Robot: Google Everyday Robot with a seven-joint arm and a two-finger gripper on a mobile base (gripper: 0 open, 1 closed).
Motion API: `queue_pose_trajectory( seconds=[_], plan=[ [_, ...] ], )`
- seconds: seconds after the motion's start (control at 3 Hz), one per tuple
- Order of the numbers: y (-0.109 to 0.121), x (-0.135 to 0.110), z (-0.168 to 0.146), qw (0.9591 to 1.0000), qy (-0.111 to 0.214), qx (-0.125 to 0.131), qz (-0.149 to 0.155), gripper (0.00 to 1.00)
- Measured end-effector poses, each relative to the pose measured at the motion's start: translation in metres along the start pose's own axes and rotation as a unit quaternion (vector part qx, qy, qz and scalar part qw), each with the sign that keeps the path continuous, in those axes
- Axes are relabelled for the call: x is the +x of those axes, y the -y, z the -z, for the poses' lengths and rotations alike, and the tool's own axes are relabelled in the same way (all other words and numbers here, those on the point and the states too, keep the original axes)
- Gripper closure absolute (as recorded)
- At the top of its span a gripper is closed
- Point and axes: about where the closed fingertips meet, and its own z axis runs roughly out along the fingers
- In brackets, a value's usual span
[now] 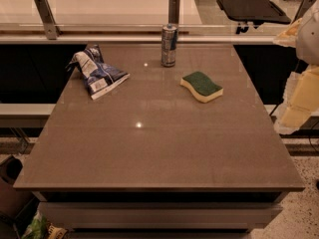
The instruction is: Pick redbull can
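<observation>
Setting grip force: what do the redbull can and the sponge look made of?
The redbull can looks like thin metal, glossy silver and blue, with sheen on its side. The sponge is probably soft yellow foam under a matte green scouring top. The gripper hangs at the right edge, apart from both.

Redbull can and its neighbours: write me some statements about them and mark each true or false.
1. The redbull can stands upright near the far edge of the table. True.
2. The sponge lies left of the can in the view. False: it lies to the can's right, nearer the camera.
3. The snack bag lies on the table, left of the can. True.
4. The gripper is holding the can. False: it is at the view's right edge, beyond the table's side, well apart from the can.
</observation>
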Motion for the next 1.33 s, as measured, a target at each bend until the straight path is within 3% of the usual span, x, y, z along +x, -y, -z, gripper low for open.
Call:
queue_pose_trajectory(
  seconds=[0.67, 1.0, 1.33],
  plan=[
    [0.007, -0.003, -0.001, 0.9999, 0.014, 0.007, -0.006, 0.0],
    [0.024, -0.008, -0.008, 0.9981, 0.051, 0.023, -0.026, 0.0],
    [0.046, -0.015, -0.017, 0.9913, 0.112, 0.047, -0.052, 0.0]
  ],
)
